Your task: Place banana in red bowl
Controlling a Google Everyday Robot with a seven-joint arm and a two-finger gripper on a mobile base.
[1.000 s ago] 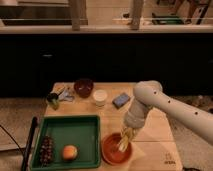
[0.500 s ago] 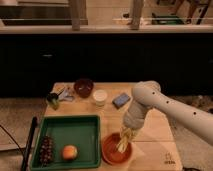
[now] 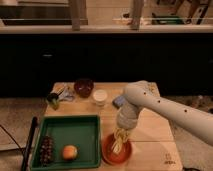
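Note:
The red bowl (image 3: 111,153) sits at the front of the wooden table, just right of the green tray. My gripper (image 3: 120,137) reaches down from the white arm right over the bowl. The pale yellow banana (image 3: 118,145) hangs lengthwise at the fingertips, its lower end inside the bowl.
A green tray (image 3: 80,131) at the front left holds an orange fruit (image 3: 70,152) and dark grapes (image 3: 46,149). A dark maroon bowl (image 3: 83,87), a white cup (image 3: 100,96), a blue-grey object (image 3: 119,102) and small items (image 3: 56,96) stand at the back.
The gripper with the banana has moved slightly left over the red bowl. Nothing else has moved.

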